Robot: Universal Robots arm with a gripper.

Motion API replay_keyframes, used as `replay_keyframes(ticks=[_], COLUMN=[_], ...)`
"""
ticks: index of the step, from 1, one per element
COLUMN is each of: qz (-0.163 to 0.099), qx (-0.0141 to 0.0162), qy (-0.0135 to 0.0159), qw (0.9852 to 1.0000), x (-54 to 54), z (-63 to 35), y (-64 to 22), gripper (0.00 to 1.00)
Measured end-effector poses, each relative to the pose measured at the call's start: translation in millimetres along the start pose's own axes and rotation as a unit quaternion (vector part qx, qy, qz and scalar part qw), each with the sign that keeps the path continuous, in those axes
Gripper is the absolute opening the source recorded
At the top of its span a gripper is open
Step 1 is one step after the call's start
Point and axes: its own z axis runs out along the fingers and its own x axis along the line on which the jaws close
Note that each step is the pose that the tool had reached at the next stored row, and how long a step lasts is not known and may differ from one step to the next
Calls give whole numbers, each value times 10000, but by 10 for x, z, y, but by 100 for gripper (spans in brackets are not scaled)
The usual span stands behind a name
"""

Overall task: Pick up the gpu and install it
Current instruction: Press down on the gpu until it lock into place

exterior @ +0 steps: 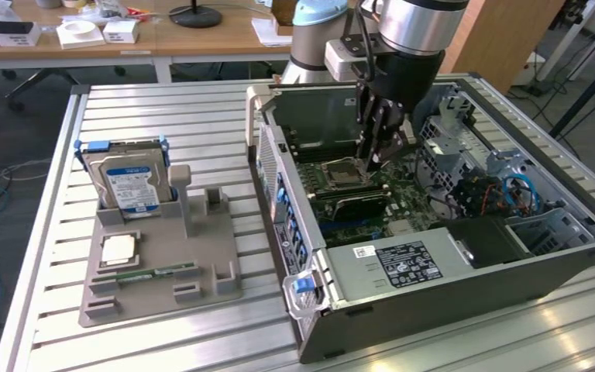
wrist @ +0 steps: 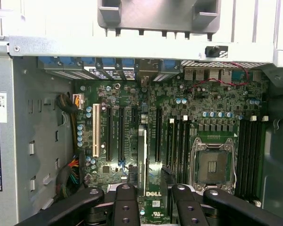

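One gpu (wrist: 142,160), one claw (wrist: 151,200), one motherboard (wrist: 207,108)

The arm (exterior: 417,27) is a thick silver-grey cylinder with a pale blue joint cap behind it and a black wrist section below. A black cable runs down its side. The gripper (exterior: 380,151) is black, with jointed finger links (wrist: 125,207) pinned by round silver screws.

Light: bright, even daylight over the ribbed aluminium counter (exterior: 153,108).
Glare: pale sheen on the counter's near slats.
Shadows: deep inside the open grey computer case (exterior: 463,287).
Wrist view: green motherboard (wrist: 179,122) dim, black hand (wrist: 151,207) linkages slightly soft.
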Motion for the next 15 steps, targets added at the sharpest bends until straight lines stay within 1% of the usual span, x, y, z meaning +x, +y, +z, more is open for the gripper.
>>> replay_keyframes(ticks=[3,4,5,7,8,15], qz=[0,0,0,0,0,0], qx=[0,0,0,0,0,0], qy=[0,0,0,0,0,0], qw=[10000,10000,10000,10000,10000,10000], x=[0,0,0,0,0,0], z=[0,0,0,0,0,0], y=[0,0,0,0,0,0], gripper=[32,25,25,14,10,10])
